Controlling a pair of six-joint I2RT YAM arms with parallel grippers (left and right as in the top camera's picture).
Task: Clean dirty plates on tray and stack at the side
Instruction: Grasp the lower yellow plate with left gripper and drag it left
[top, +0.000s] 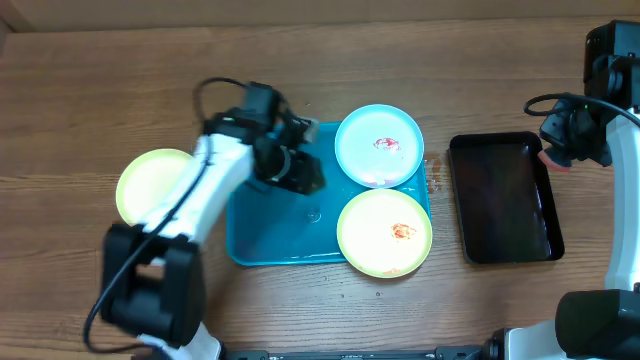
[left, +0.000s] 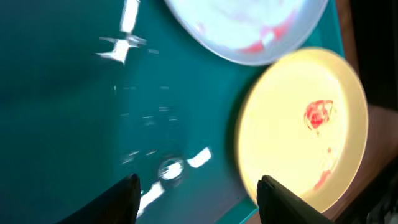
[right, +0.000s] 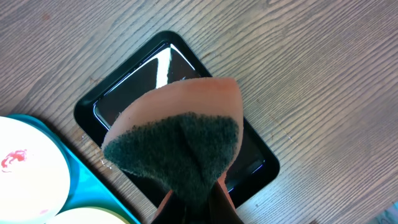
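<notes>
The left gripper (left: 199, 183) hung low over the tray (left: 68, 106), its jaws standing wide apart with nothing between them. Directly beneath and between the jaws lay only the tray's bare turquoise floor, shining with wet streaks. That open floor ran on ahead of the jaws and off to one side. Just outside the other finger (left: 277, 199) began the rim of a yellow-green plate (left: 292, 143), with red sauce smeared at its centre. Its outer edge reached past the tray's rim and over the table (top: 80, 90). Ahead of the jaws, beyond that plate, sat the blue plate (left: 249, 25), also smeared red. Whether its edge touched the yellow-green one or only came close could not be told. Behind the left arm, well apart from the jaws and off the tray, a second yellow-green plate (top: 150, 185) lay on the wood, partly covered by the arm.

The right gripper (right: 189, 211) was clamped on a sponge (right: 180, 137), peach on one face, with the dark green scrub face toward the wrist camera. Under the sponge lay a black tray (right: 143, 74), its glossy rim ringed by bare wood. Farther out from these jaws, a narrow strip of wood parted it from the turquoise tray's corner.
</notes>
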